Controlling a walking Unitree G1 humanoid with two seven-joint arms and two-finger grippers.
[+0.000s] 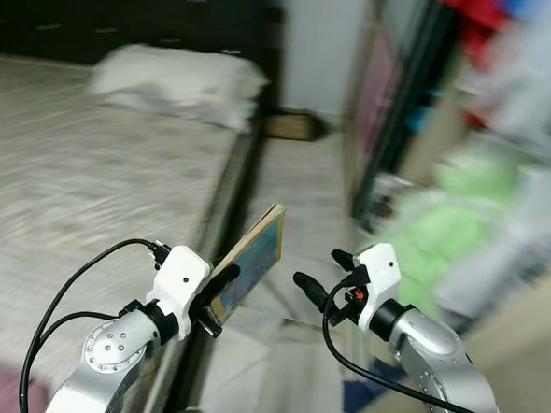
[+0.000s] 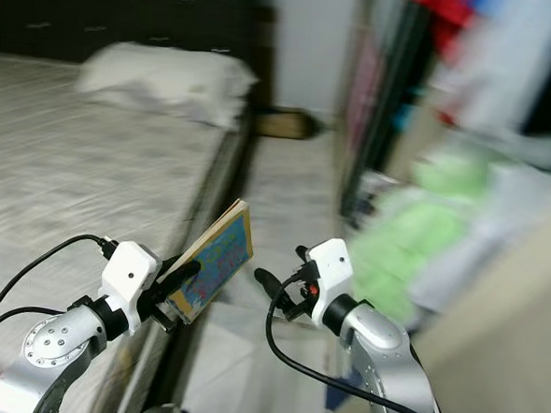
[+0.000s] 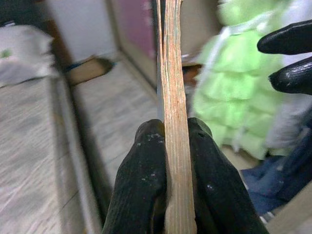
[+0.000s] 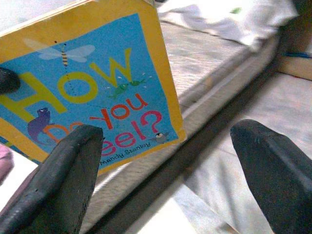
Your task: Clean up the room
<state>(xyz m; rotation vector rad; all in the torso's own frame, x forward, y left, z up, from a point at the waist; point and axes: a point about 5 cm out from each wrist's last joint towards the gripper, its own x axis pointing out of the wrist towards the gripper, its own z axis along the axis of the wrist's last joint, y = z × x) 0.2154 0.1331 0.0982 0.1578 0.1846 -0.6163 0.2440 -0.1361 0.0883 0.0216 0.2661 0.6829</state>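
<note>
My left gripper (image 1: pixel 221 301) is shut on a children's board book (image 1: pixel 254 259) with a blue and yellow cover, held upright over the gap beside the bed. Seen edge-on in the left wrist view, the book (image 3: pixel 173 97) is pinched between both black fingers (image 3: pixel 146 180). The right wrist view shows its cover (image 4: pixel 92 87) facing that camera. My right gripper (image 1: pixel 325 277) hovers open just to the right of the book, nothing between its fingers (image 4: pixel 58 180).
A bed (image 1: pixel 82 157) with a white pillow (image 1: pixel 180 84) fills the left. A narrow floor aisle (image 1: pixel 296 170) runs ahead between the bed and blurred shelves with green and red cloth items (image 1: pixel 443 226) on the right. A brown box (image 1: pixel 294 125) lies at the aisle's far end.
</note>
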